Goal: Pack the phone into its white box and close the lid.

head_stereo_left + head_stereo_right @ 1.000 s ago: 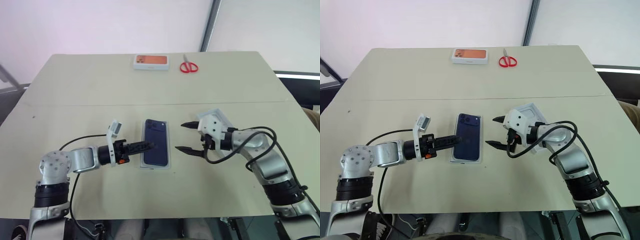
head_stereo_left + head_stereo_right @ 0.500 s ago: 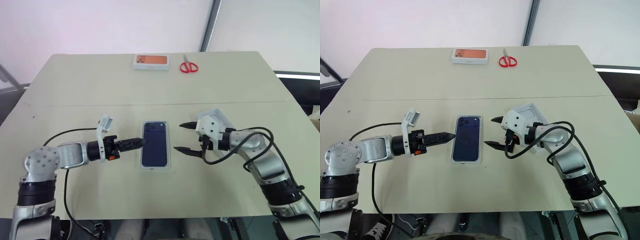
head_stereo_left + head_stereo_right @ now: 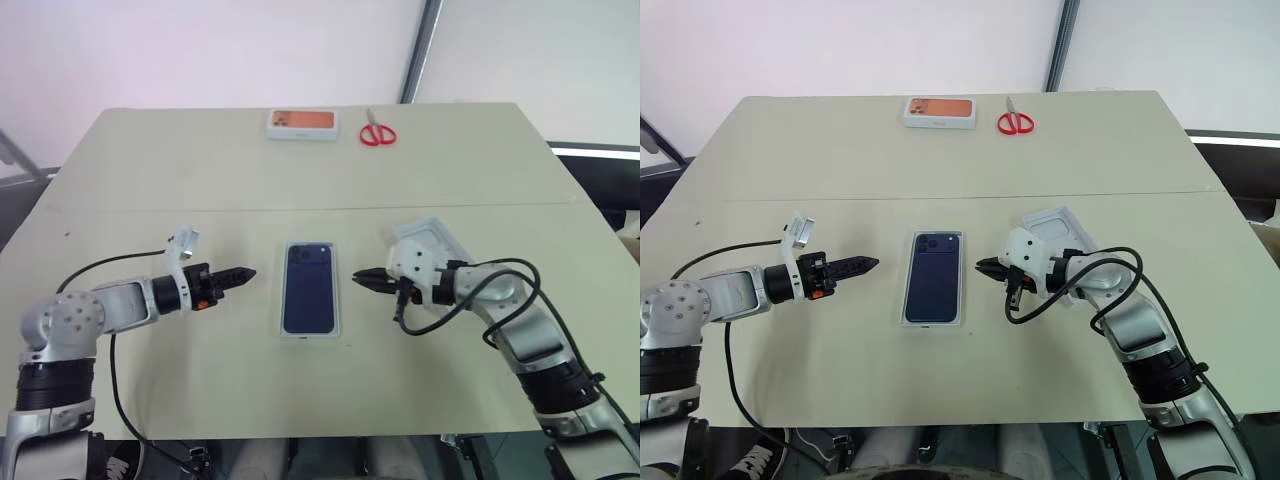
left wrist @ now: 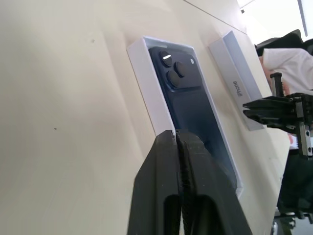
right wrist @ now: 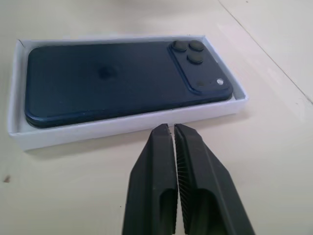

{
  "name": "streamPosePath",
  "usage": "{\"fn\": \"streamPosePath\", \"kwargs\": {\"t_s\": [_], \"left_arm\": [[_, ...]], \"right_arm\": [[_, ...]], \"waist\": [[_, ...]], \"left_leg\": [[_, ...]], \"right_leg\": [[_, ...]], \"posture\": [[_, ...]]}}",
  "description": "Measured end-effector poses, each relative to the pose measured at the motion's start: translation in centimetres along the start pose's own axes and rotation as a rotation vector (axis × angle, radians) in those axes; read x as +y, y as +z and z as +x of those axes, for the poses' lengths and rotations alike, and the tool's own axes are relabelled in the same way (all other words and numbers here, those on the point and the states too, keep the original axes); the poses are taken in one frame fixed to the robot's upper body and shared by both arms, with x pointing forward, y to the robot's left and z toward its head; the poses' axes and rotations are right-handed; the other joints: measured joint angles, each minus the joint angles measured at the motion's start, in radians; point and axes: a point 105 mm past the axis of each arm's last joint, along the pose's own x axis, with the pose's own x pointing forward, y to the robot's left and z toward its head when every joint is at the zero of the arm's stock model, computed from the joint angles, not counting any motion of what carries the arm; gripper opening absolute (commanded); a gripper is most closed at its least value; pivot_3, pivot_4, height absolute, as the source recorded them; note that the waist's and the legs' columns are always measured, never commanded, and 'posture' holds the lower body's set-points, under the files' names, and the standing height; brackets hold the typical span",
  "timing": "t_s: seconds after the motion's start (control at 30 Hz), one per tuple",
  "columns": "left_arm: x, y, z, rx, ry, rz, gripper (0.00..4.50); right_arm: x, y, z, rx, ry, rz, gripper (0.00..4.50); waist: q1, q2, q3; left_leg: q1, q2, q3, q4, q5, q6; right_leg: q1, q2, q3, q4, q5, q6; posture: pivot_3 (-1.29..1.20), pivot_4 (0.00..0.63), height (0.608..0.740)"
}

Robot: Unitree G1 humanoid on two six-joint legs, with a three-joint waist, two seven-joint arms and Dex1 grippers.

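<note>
Beige and wide, the counter [image 3: 470, 190] is seen carrying one shallow white cardboard box [image 3: 309, 332] at its middle, with one slim dark navy-blue phone [image 3: 308, 287] laid flat inside it, camera cluster toward the far end. One white lid [image 3: 1072, 233] is seen lying on the counter behind the right arm, apart from the box, so the box stands uncovered. At the far edge, one small orange-topped white box [image 3: 302, 123] and one pair of red-handled scissors [image 3: 377, 132] are seen side by side, well away from the rest.

Compared with a second ago, the left end effector [image 3: 246, 272] has been drawn back from the phone toward the robot's left and now points at the box across bare counter. The right end effector [image 3: 360, 279], whose black fingers were spread wide then, is now pressed together just beside the box's right wall. The left fingers [image 4: 178, 161] are likewise shown pressed together, empty, with nothing held by either of the two.
</note>
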Motion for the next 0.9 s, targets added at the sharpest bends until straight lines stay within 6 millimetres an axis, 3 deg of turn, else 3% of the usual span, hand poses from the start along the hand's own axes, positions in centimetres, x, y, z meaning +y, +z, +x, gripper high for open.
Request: {"fn": "streamPosePath", "kwargs": {"t_s": [0.1, 0.33, 0.47, 0.9], "left_arm": [[0.1, -1.6, 1.7, 0.059, 0.005, 0.002, 0.0], [0.4, -2.9, 3.0, 0.118, 0.026, 0.05, 0.0], [-1.4, -3.5, 5.7, 0.142, -0.047, 0.083, 0.0], [-6.2, -5.9, 12.0, 0.199, -0.203, 0.139, 0.0]], "right_arm": [[0.3, -1.7, 0.9, 0.074, -0.009, -0.005, 0.03], [0.0, -1.7, 1.4, 0.081, -0.043, -0.036, 0.03], [0.4, -1.8, 1.1, 0.083, -0.021, -0.027, 0.03], [0.2, -5.0, -6.0, 0.221, -0.112, 0.006, 0.03]], "waist": [[0.001, 0.0, 0.0], [-0.002, 0.0, 0.0], [0.019, 0.0, 0.0], [0.052, 0.0, -0.001]], "left_leg": [[0.0, 0.0, 0.0, 0.0, 0.0, 0.0], [0.0, 0.001, 0.0, 0.0, 0.0, -0.001], [0.0, -0.001, -0.001, 0.002, 0.0, -0.001], [0.002, -0.002, -0.001, 0.006, -0.001, 0.002]], "right_leg": [[0.0, 0.0, 0.0, 0.0, 0.0, 0.0], [0.0, 0.002, 0.0, 0.001, 0.0, 0.0], [0.001, 0.0, -0.001, 0.0, 0.0, 0.0], [0.008, -0.001, -0.003, -0.001, 0.0, 0.001]], "posture": [[0.0, 0.15, 0.74], [0.0, 0.15, 0.74], [0.0, 0.15, 0.74], [0.0, 0.15, 0.74]]}}
